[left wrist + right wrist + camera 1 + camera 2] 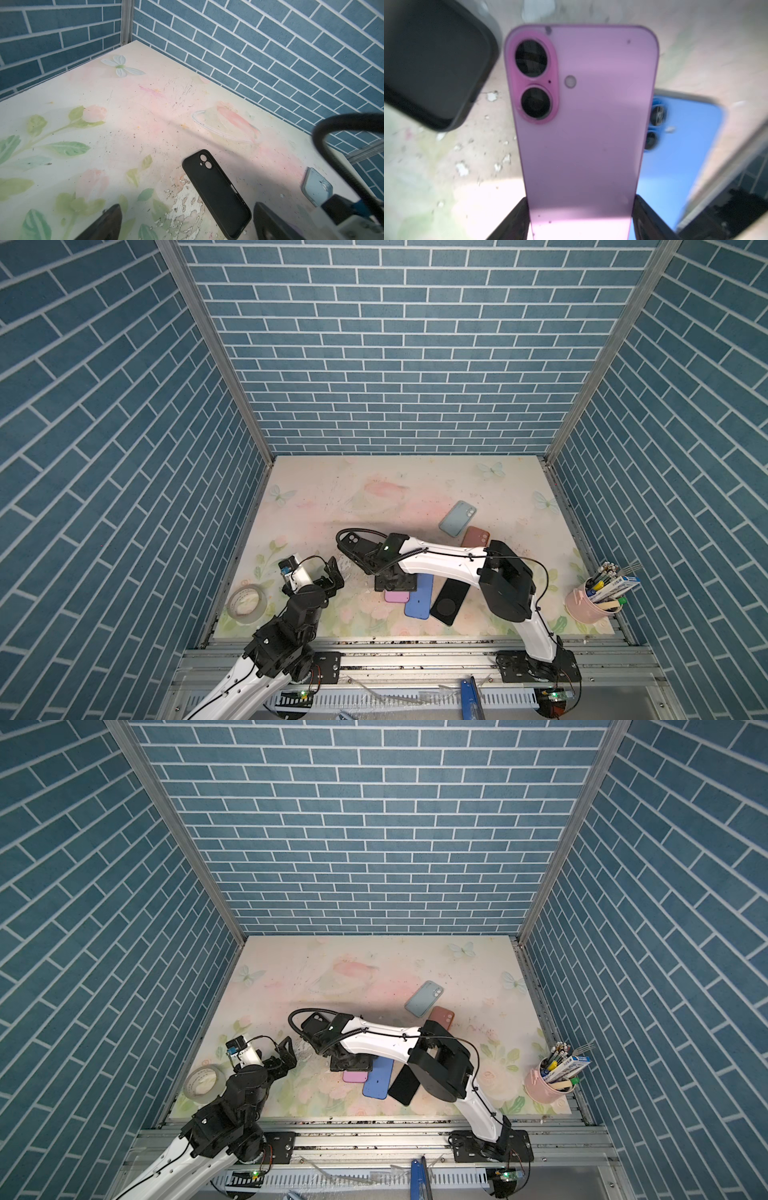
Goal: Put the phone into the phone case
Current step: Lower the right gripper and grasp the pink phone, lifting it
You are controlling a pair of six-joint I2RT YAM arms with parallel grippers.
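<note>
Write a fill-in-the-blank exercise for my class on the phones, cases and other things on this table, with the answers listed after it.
1. The phone between the fingers of the right gripper is ____.
2. The case nearest the open left gripper is ____.
3. In the right wrist view, the second phone, partly hidden behind the first, is ____.
4. In both top views the roll of tape lies on the ____ side.
Answers: pink; black; blue; left.
</note>
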